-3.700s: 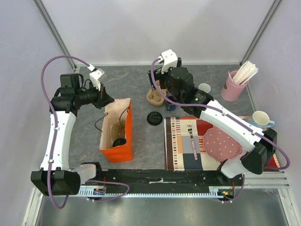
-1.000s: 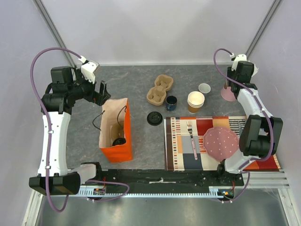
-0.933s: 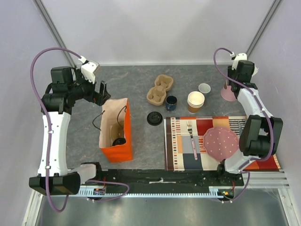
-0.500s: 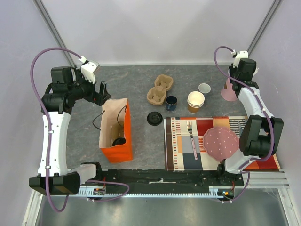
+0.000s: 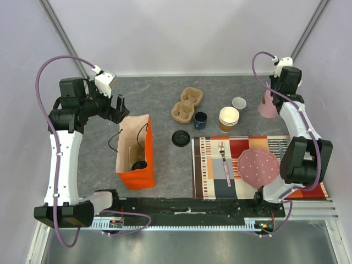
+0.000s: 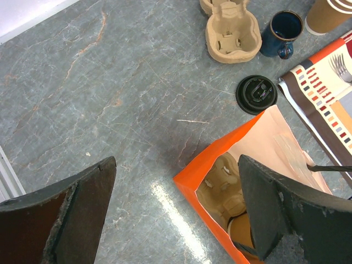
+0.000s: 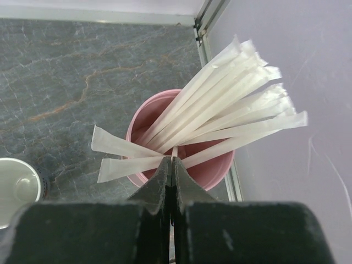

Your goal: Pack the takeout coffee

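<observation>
The takeout coffee (image 5: pixel 139 165), a brown cup with a black lid, stands inside the orange paper bag (image 5: pixel 136 180) beside a cardboard carrier; the left wrist view shows only its brown wall (image 6: pixel 240 233). My left gripper (image 5: pixel 117 106) (image 6: pixel 176 184) hangs open above the bag's far left corner (image 6: pixel 187 181), holding nothing. My right gripper (image 5: pixel 277 91) (image 7: pixel 171 159) is at the far right over a pink cup (image 5: pixel 268 108) (image 7: pixel 217 169) of white wrapped straws (image 7: pixel 220 107). It is shut on one thin wrapped straw.
A cardboard cup carrier (image 5: pixel 187 104), a blue mug (image 5: pixel 200 120), a stack of paper cups (image 5: pixel 229 118), a small white cup (image 5: pixel 238 103) and a loose black lid (image 5: pixel 181 138) sit mid-table. A striped placemat (image 5: pixel 212 170) bears a fork (image 5: pixel 224 162) and a pink plate (image 5: pixel 257 168).
My right gripper's jaws have closed on a straw, and its wrist has moved far to the right and down over the pink cup. The left arm has risen slightly and its gripper has opened.
</observation>
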Available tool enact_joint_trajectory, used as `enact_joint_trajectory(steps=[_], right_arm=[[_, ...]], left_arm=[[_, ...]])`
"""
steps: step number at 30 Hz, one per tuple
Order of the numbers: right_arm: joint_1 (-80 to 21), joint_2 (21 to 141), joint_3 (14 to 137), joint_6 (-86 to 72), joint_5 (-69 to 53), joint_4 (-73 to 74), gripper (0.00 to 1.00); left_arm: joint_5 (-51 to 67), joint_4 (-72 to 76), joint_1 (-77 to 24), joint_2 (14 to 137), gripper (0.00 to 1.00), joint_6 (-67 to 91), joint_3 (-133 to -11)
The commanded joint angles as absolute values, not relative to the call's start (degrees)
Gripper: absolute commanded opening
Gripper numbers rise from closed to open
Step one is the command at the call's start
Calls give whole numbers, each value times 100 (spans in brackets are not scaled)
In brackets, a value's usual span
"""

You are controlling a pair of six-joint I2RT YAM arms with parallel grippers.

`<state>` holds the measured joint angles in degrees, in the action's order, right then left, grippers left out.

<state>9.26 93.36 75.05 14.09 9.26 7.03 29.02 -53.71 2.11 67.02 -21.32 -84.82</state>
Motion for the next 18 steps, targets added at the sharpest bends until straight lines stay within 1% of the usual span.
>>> enact_joint_trajectory(steps=[1, 8, 12, 18], right_arm=[[941, 8658, 7928, 1178, 1116, 580, 0], [940, 7955, 8244, 756, 1371, 677, 0], [923, 7454, 8279, 651, 1292, 563, 0], [888, 7023, 8341, 457, 467, 343, 0]], left_arm=[[2918, -5291, 185, 6680, 98, -2206, -8605], [2927, -5282, 185, 6618, 98, -2215, -8526], [2962, -5265, 185, 6636, 98, -2224, -8499], [2997, -5273, 185, 6618, 98, -2224, -8490]])
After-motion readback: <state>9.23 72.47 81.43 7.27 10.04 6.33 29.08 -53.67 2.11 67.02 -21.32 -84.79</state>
